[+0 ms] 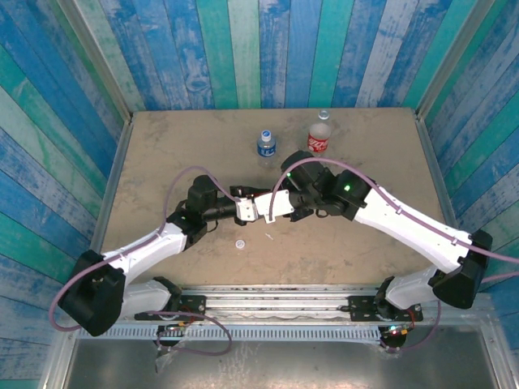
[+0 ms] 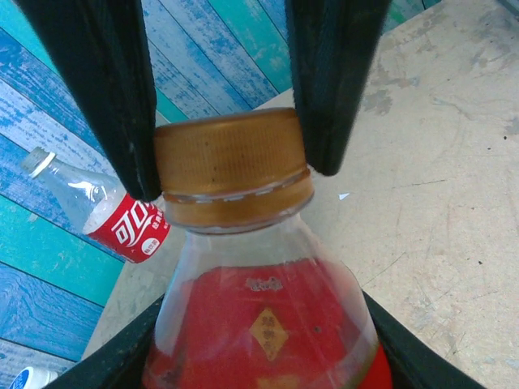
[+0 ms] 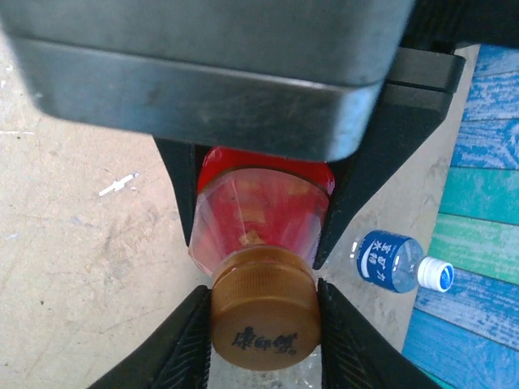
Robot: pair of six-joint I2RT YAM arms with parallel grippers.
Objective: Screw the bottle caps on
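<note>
Orange bottle cap (image 2: 229, 154) sat on the neck of the red-and-yellow bottle (image 2: 263, 328), with its ring just under it. The right arm reached in toward the middle of the desk (image 1: 162, 154), and its jaws were clenched on that cap. One black finger (image 2: 122, 105) pressed each side, touching the ribbed edge. From the right wrist view the cap's printed top faced the camera, with the same two fingers against it at the bottom of the picture.

The left arm came in from the other side, and its jaws were grasping the bottle's body below the shoulder. Its dark fingers (image 3: 354, 203) were tight against the clear plastic over the red wrap. The two arms met near the middle of the desk, and the bottle was held between them.

Two more bottles stood farther back on the desk, near each other and well apart from the arms. One was clear with a blue label (image 1: 266, 146) and had a whitish cap on it. The other was clear with a red cola label (image 1: 319, 140). A small white round piece (image 1: 240, 243) lay on the desk just in front of the left arm's wrist. Blue and green plank walls (image 1: 243, 49) stood around the desk.
</note>
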